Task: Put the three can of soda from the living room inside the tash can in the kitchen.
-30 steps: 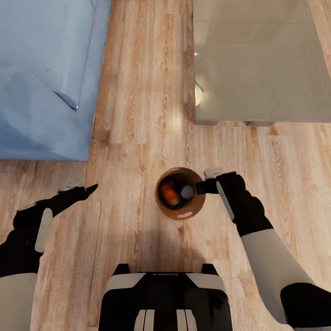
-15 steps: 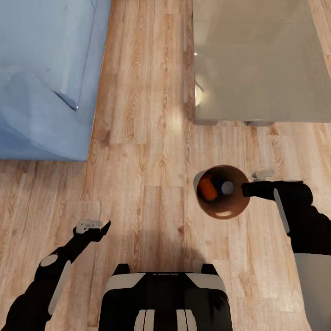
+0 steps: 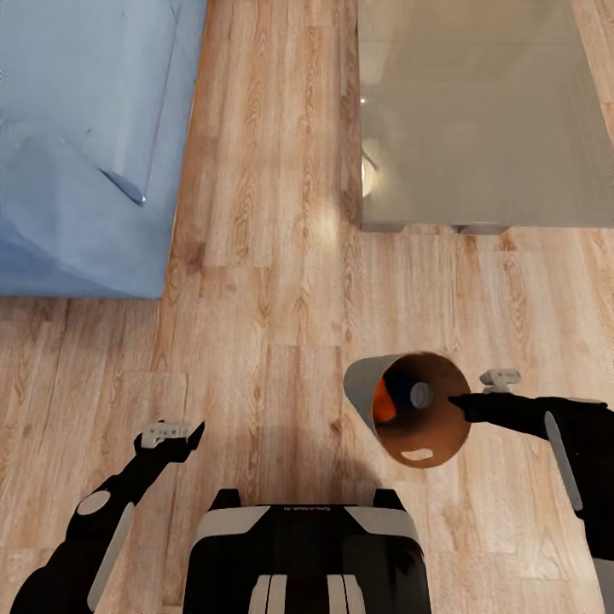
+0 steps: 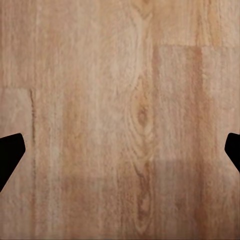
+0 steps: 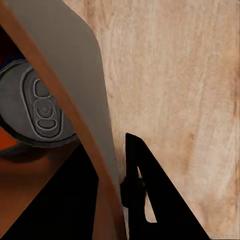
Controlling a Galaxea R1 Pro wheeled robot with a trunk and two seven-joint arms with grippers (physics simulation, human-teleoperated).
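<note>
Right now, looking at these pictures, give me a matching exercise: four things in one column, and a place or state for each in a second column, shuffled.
Things:
1. trash can
2. dark blue soda can
3. blue sofa
4. left gripper

Places or states:
A. open, holding nothing, above bare wood floor
B. held at its rim by the right gripper, tilted
C. inside the bin, silver top showing
D. on the robot's left, farther ahead

Pairs: 1-B, 2-C, 3-D, 4-A
</note>
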